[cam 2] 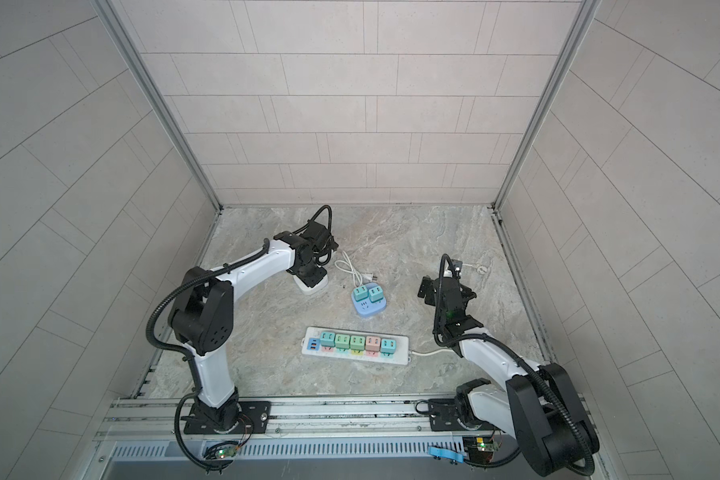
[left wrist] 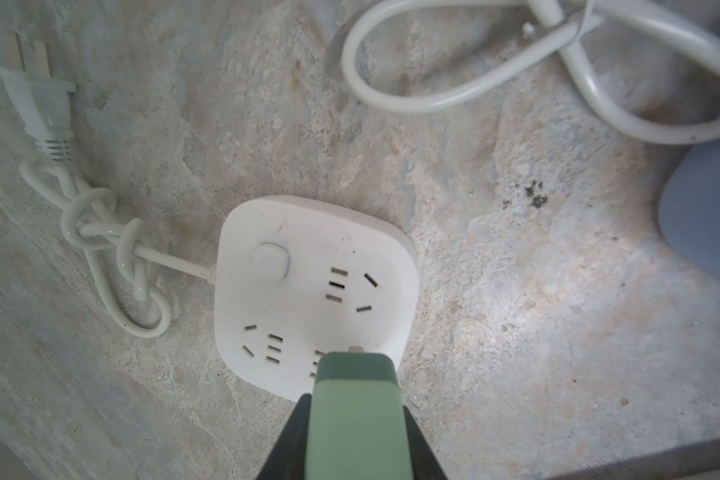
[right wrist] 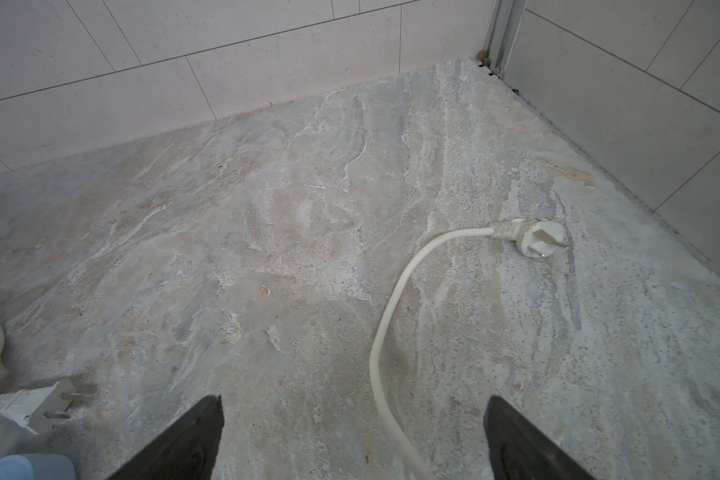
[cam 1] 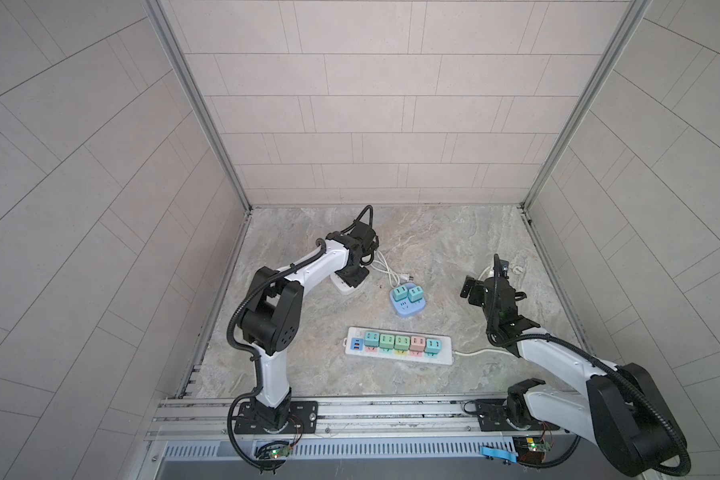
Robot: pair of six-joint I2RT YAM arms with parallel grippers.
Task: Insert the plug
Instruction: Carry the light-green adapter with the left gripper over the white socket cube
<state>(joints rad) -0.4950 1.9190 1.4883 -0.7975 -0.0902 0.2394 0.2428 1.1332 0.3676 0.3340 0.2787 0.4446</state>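
**Left wrist view.** The left claw (left wrist: 356, 405) is clenched on the green plug (left wrist: 356, 374), with its black fingers (left wrist: 296, 432) pressed to either side. The plug sits over a corner of the white socket block (left wrist: 308, 257), beside one set of slots. A metal prong tip shows at the plug's front edge; whether it touches the block's face I cannot tell. The block lies flat on the tabletop (left wrist: 516, 332). Its knotted cord (left wrist: 100, 232) runs to a two-pin plug (left wrist: 38, 99). A blue hub (left wrist: 707, 216) shows at the frame's edge, near loose white cord loops (left wrist: 433, 97).

**Right wrist view.** The right claw (right wrist: 354, 401) is released, and only a white cord on the tabletop lies between its wide-apart fingers (right wrist: 192, 436). The cord (right wrist: 385, 316) curves away to a round plug (right wrist: 537, 241) lying near the corner of the walls.

**Top views.** Only these show the long power strip (cam 1: 443, 357), which has five pastel adapters (cam 1: 402, 343) plugged in along it. It lies in front of the hub, and the hub carries two teal adapters (cam 1: 400, 293). The green plug is hidden in both top views under the left arm's wrist, which covers most of the socket block. The right claw hangs well apart from the block, to the right of the hub.

The tabletop has a grey-beige marbled stone look. Pale tile-patterned walls (cam 2: 350, 124) close three sides, joined by aluminium posts (cam 2: 168, 116). The arm bases are bolted to a metal rail (cam 1: 391, 409) along the front.
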